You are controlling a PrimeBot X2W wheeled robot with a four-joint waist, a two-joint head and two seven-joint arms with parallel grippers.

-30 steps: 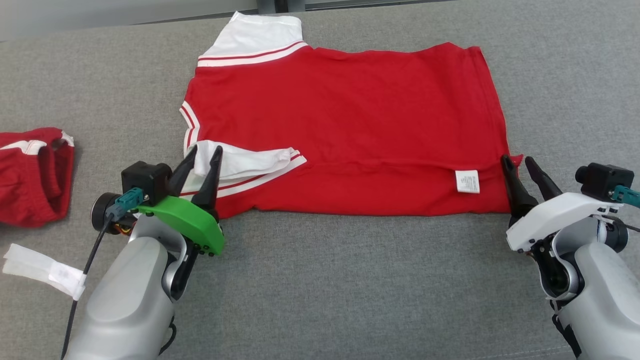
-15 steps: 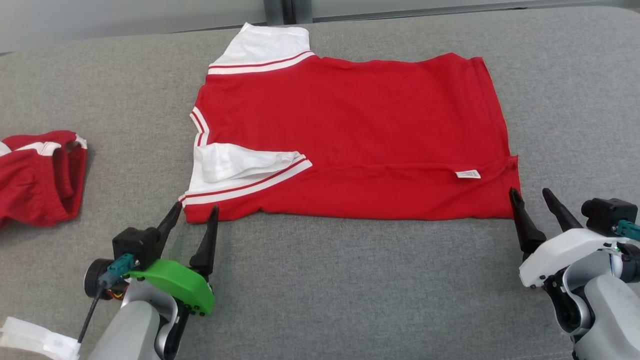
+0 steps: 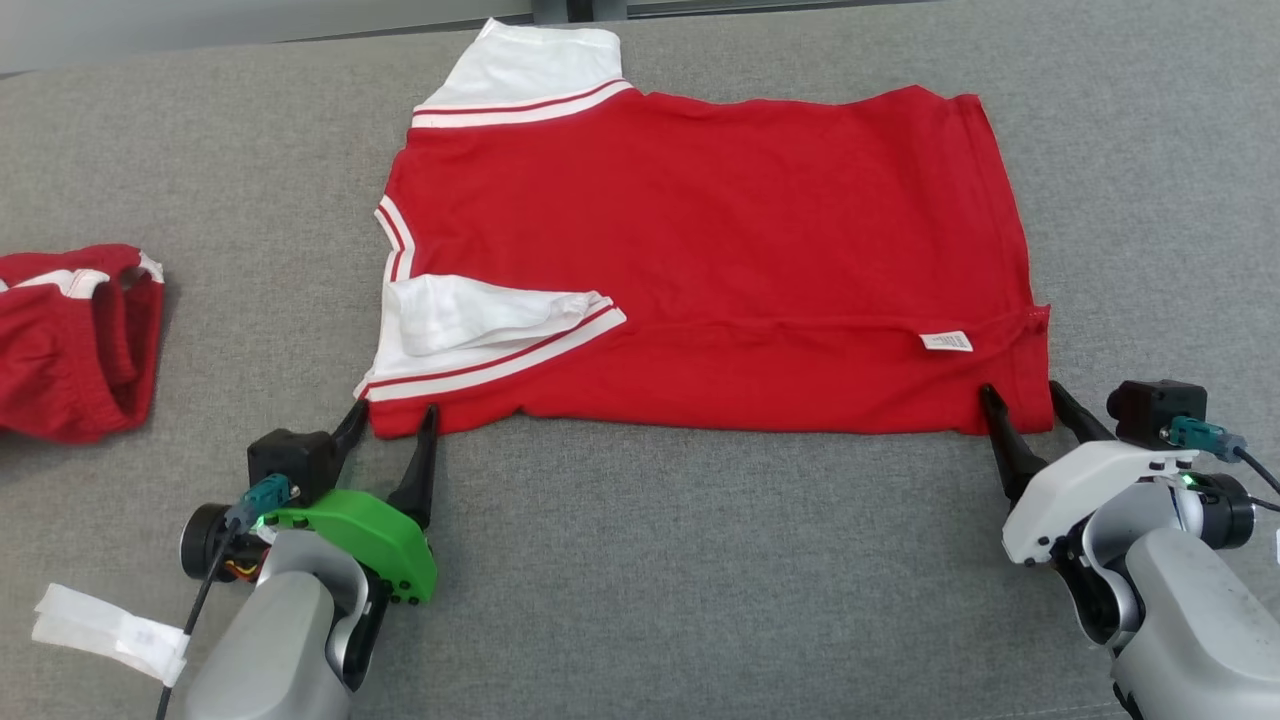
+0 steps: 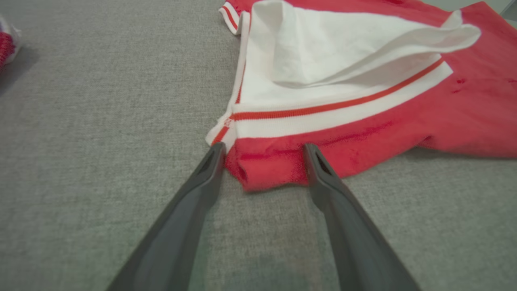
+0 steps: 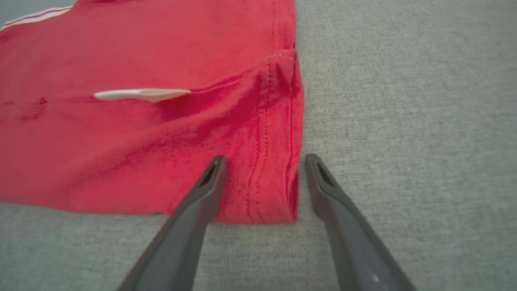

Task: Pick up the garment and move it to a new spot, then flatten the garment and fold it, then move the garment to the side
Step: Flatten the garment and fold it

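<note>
The garment is a red shirt with white, red-striped sleeves, lying folded and flat on the grey cloth surface. My left gripper stands open at its near left corner. In the left wrist view the gripper has its two fingers on either side of the red corner of the garment, just below the white sleeve band. My right gripper is open at the near right corner. In the right wrist view the gripper straddles the stitched hem of the garment, near a white label.
Another red garment lies bunched at the left edge of the surface. A white strip of tape hangs by my left forearm at the lower left. Bare grey surface stretches in front of the shirt and to its right.
Both grippers opened wide above the shirt. They drew back toward me, then came forward again to straddle the two near corners. The head camera shifted slightly.
</note>
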